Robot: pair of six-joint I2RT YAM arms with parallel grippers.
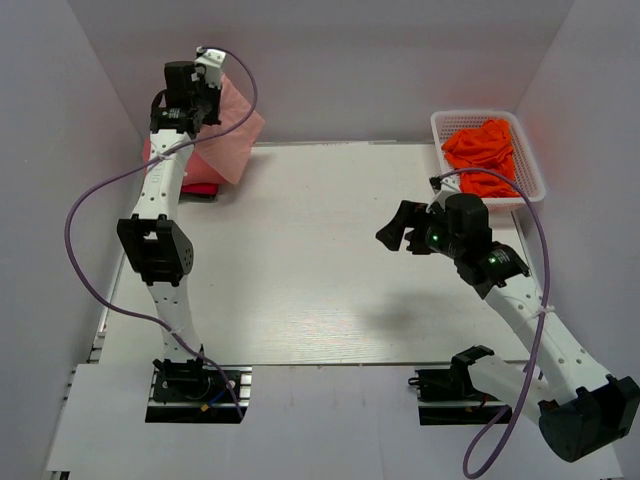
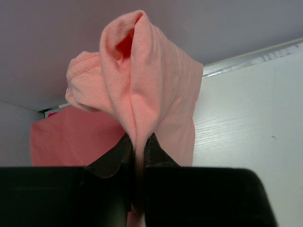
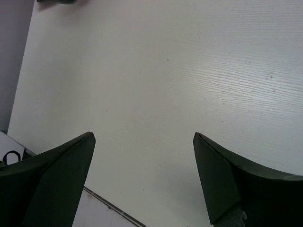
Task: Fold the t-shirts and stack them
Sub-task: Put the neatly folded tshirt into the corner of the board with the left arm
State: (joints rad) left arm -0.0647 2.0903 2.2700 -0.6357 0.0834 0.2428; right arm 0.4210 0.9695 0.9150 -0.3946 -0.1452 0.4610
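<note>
Left claw (image 1: 207, 100), at the desk's far left corner: nearly shut, pinching a fold of the salmon t-shirt (image 1: 236, 132). In the wrist view the cloth is clamped between the jaws of the left claw (image 2: 137, 147), and the salmon t-shirt (image 2: 142, 80) runs out past the fingertips as one bunched ridge. Its long axis is in line with the claw, and the rest drapes below and to the claw's right. It looks lifted off the surface, not laid out.

Below and behind that claw sits the folded stack (image 1: 200, 187), flat and pink in the wrist view (image 2: 61, 142) and partly hidden by the arm. Key relation: the stack is right under the hanging cloth, slightly to the claw's left, so the left arm is by far the nearer. Likely step: setting the shirt down onto the stack.

The desk (image 1: 320, 280) is white, smooth and bare between the arms. Walls close in just beyond the left claw, so there is little room that way.

Right claw (image 1: 397, 228): jaws wide apart and holding nothing. It hovers over bare desk, and the wrist view shows only the board between the jaws of the right claw (image 3: 144, 137). Beyond it to the right, a white basket (image 1: 437, 128) holds crumpled orange-red shirts (image 1: 485, 152), near that claw but not touching it.
</note>
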